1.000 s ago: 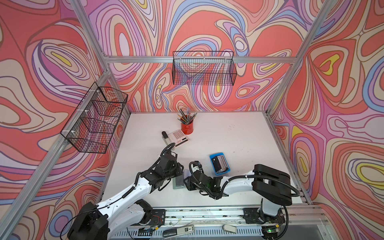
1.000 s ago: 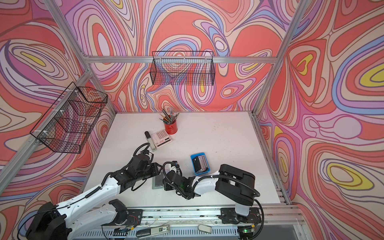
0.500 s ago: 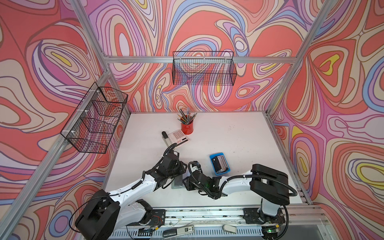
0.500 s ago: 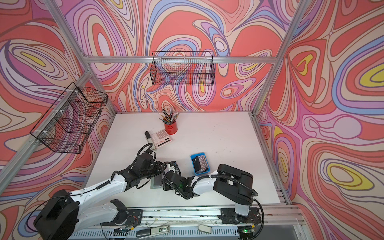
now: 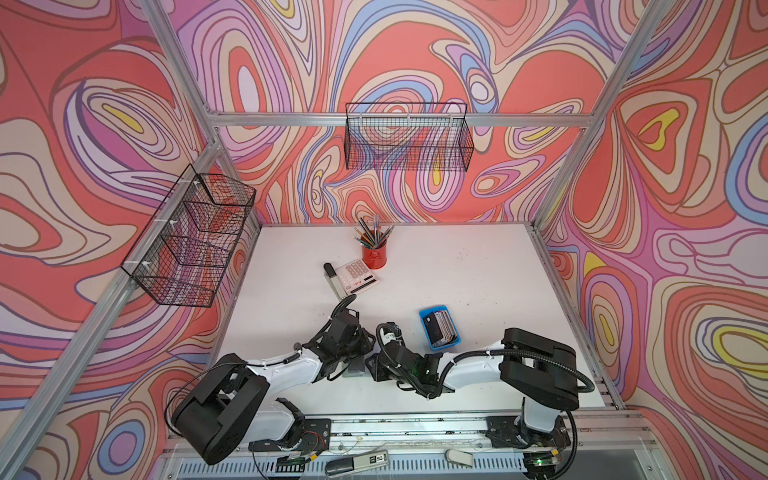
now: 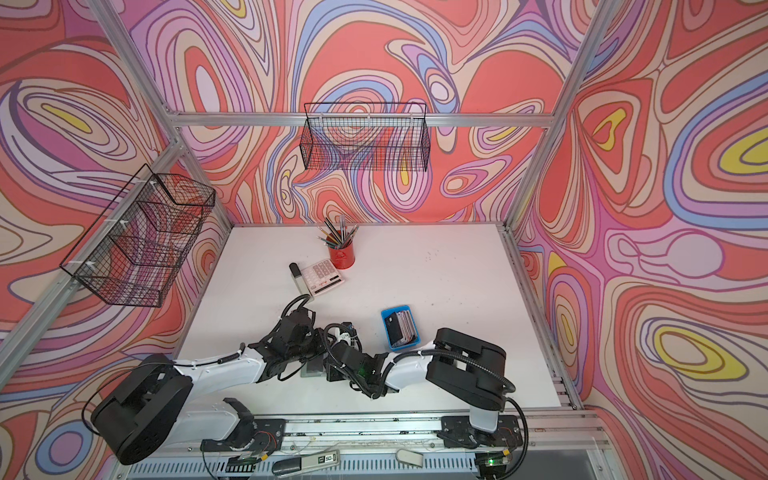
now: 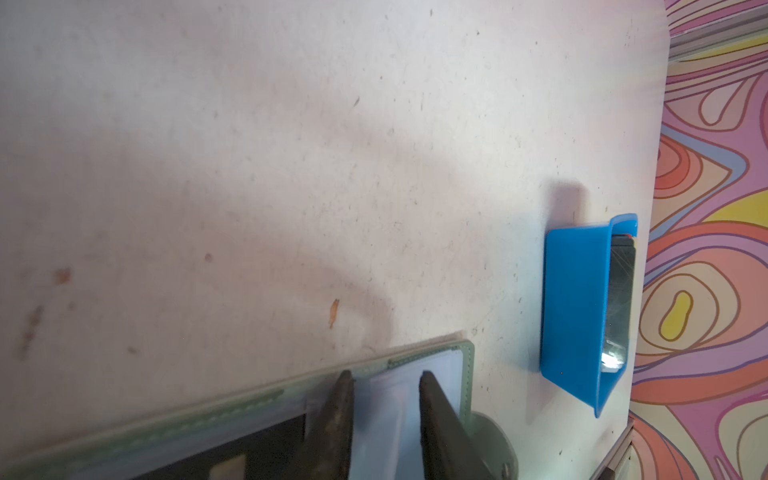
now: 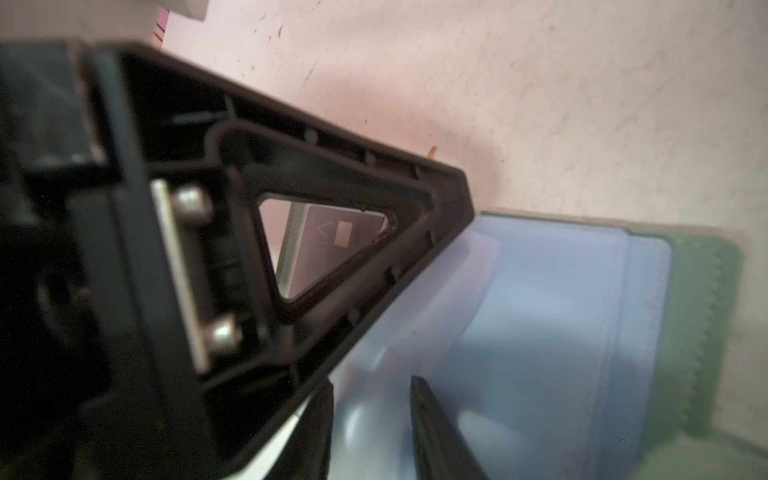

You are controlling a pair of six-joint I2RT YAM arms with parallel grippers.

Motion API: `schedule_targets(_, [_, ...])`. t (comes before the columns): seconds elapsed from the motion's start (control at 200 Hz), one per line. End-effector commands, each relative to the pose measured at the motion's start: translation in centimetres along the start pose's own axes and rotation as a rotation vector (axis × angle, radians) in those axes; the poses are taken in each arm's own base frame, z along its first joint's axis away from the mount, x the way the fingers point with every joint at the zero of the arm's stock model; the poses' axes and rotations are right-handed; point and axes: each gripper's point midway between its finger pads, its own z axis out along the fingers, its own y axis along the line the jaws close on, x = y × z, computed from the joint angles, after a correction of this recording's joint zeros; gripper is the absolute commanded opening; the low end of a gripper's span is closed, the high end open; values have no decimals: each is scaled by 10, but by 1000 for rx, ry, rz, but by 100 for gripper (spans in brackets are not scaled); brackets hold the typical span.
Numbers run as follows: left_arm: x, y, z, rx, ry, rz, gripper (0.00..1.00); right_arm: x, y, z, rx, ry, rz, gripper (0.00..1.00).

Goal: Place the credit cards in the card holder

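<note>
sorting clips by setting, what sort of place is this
Likely a staged robot test cell mocked up as a desk: swirl-printed walls on an aluminium frame, and a red cylindrical cup of pencils beside a white push-button calculator.

The white table (image 5: 457, 270) is scuffed, with dark specks and a few orange-brown stains. The open sage-green card holder (image 7: 468, 361) lies flat on it, right under the jaws of the left gripper (image 7: 385, 374) and the right gripper (image 8: 372, 382). A blue tray (image 7: 573, 299) stands ahead of the left jaws, apart from the holder. Well beyond both pairs of jaws stand a calculator (image 5: 357, 276), a grey bar (image 5: 331, 277) just beside it, and a red pencil cup (image 5: 374, 257).
</note>
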Motion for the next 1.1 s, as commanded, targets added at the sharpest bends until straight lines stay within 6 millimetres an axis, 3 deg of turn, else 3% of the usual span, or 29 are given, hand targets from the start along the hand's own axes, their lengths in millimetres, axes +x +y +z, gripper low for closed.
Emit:
schedule_targets(0.0, [11,21,2,-54,29,-25,29,2,4,1,-3,4,-6,33])
schedule_targets(0.451, [12,29,-3,-82,23,26,28,-10,12,-10,-4,-29,-22,35])
schedule_targets(0.521, [13,28,-3,-72,20,35,28,-20,21,-22,-25,-55,-19,37])
schedule_targets(0.686, [11,29,-5,-73,10,53,27,-29,16,-38,-13,-98,17,43])
schedule_targets(1.097, [11,31,-8,-75,0,59,27,-9,-4,-34,-41,-71,154,45])
